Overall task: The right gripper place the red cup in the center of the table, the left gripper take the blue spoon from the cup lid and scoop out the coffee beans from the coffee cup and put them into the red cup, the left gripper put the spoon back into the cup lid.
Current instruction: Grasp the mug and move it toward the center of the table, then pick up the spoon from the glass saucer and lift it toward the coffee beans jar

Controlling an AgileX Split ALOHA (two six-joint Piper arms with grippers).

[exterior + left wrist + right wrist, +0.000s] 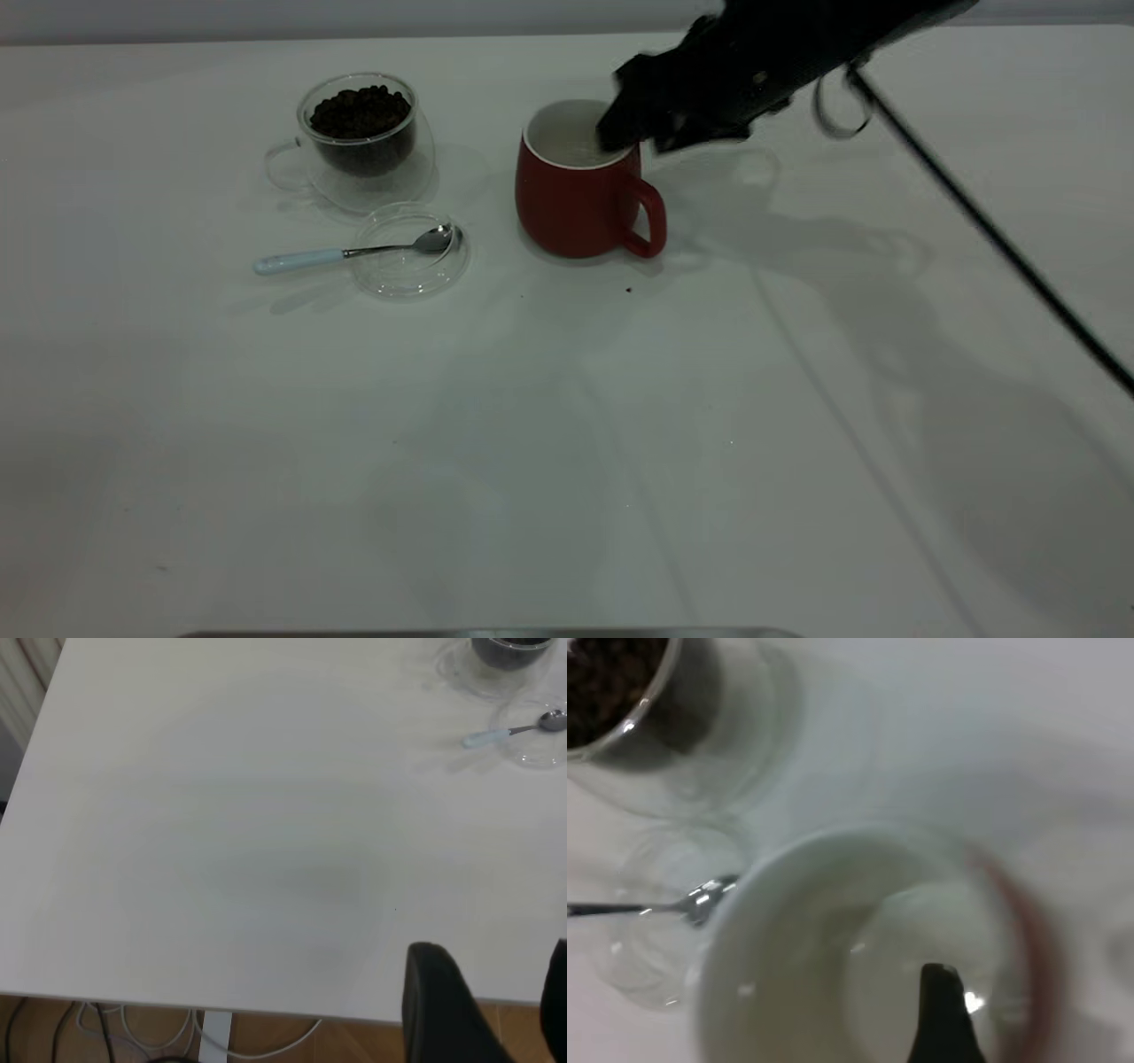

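Your right gripper [625, 133] dips one finger inside the red cup [576, 199] at the table [567, 443] centre; it is open, holding nothing. Coffee beans [359, 111] fill the coffee cup [363, 142]. The blue spoon [350, 252] rests across the cup lid [409, 251]. Your left gripper [483, 1010], cut off, stands apart.

My right gripper [620, 133]: matte black, bulky angular body tapering to dark fingers. A thin black cable loops off behind it, beside a long straight black rod. My left gripper [496, 1010]: two dark, rounded finger tips [434, 992], plain, no markings readable.
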